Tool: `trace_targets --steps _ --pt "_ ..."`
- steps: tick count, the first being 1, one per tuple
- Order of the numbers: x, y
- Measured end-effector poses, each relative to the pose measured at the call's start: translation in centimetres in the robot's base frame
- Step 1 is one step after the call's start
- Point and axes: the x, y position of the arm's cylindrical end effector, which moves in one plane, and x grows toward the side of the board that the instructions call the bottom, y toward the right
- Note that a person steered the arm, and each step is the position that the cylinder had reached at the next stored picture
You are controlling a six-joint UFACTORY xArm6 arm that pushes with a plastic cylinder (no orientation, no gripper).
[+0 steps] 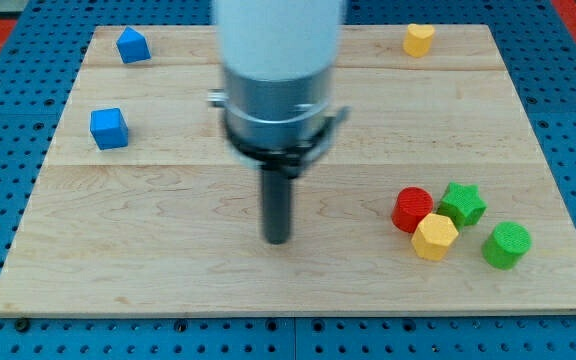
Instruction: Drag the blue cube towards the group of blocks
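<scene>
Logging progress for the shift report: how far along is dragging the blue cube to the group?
Nothing looks done: the blue cube sits far left, far from the group around the red cylinder. My tip is moving mid-board, touching nothing. Left: reach the cube and push it rightward.

- My tip (278, 238) is moving over the wooden board (168, 270) near its middle, touching no block.
- The blue cube (109, 128) sits well to the view's left of the tip, near the board's left edge.
- A second blue block (133, 45), with a peaked top, lies in the view's top-left corner.
- A yellow block (419, 39) sits alone near the view's top right.
- At the view's lower right, a red cylinder (412, 209), a green star (462, 203) and a yellow block (434, 237) are clustered close together, with a green cylinder (507, 244) just beside them.
</scene>
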Motion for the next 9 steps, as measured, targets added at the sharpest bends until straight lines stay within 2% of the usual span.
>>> trace_targets --steps 1,2,3,4,5,6,7,8,9 --pt "-1.0 -11.1" --pt "-5.7 -19.3" --pt "-13.4 -22.4" --pt "-15.8 -18.9" --pt "-13.9 -6.3" --pt "-10.0 -2.4" --pt "-11.3 -11.0" --pt "-9.3 -12.5" --pt "-7.2 -6.8"
